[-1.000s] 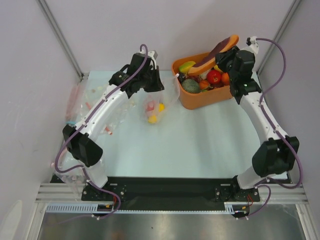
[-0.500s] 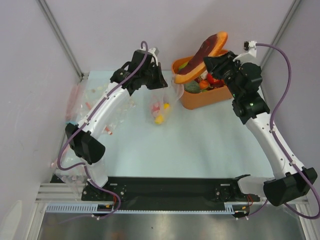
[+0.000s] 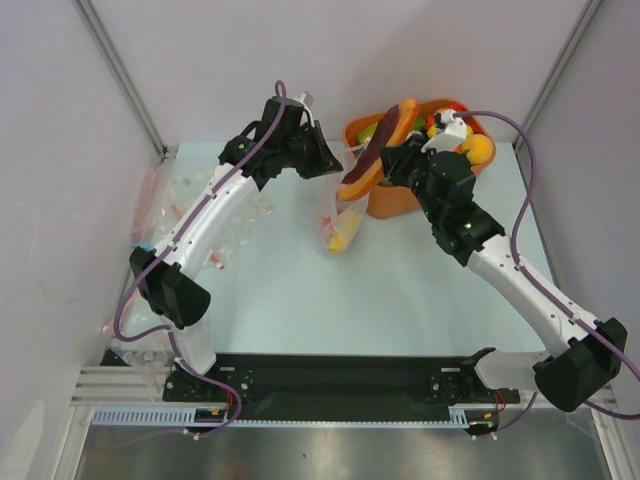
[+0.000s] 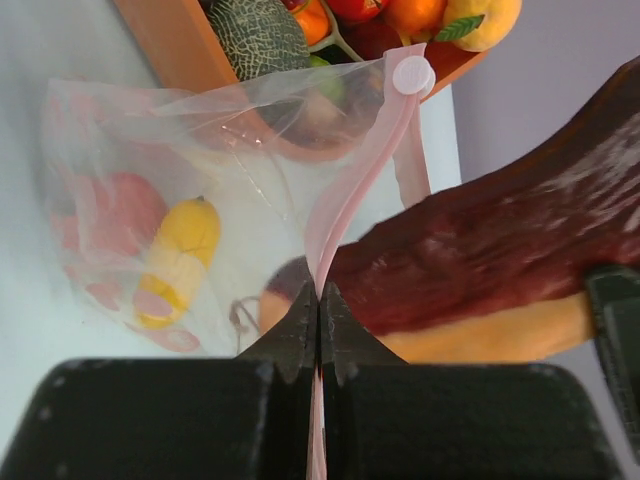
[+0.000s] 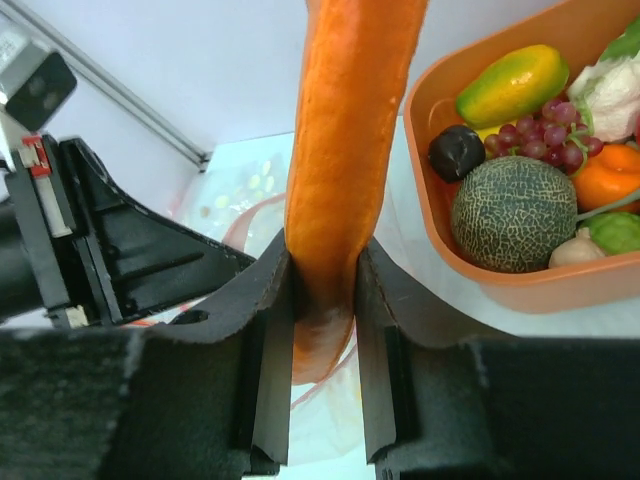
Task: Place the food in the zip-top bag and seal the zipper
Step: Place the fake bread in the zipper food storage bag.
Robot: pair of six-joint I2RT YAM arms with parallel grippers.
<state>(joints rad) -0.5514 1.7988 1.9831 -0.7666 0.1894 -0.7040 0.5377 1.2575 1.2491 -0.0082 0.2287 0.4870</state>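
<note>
A: Change noted. The right claw (image 5: pixel 322 285) has swung off from above the tub (image 5: pixel 560 290) and now sits just in front of its left part. It carries the long orange-and-red food piece (image 5: pixel 350 120), jaws narrow and pinched on the piece's middle.

B: And the left claw (image 4: pixel 318 300)?

A: Clamped tight on the zipper strip (image 4: pixel 355 170). It has barely moved. The bag hangs ahead of that claw with its mouth gaping.

B: Contents?

A: A yellow piece (image 4: pixel 180 245) and a pink one (image 4: pixel 108 215) lie at the bottom, ahead and left of the left claw.

B: Where is the long piece against the mouth?

A: Just right of the left claw's fingers, close beside the strip. Its tip is possibly past the rim already, but the wrist view is too crowded to be sure.

B: Meaning?

A: The two arms have met, so the drop is nearly lined up. My read is that the piece still needs lowering in. More food waits in the tub off to the right of the right claw, so sealing is a good way off.
</note>
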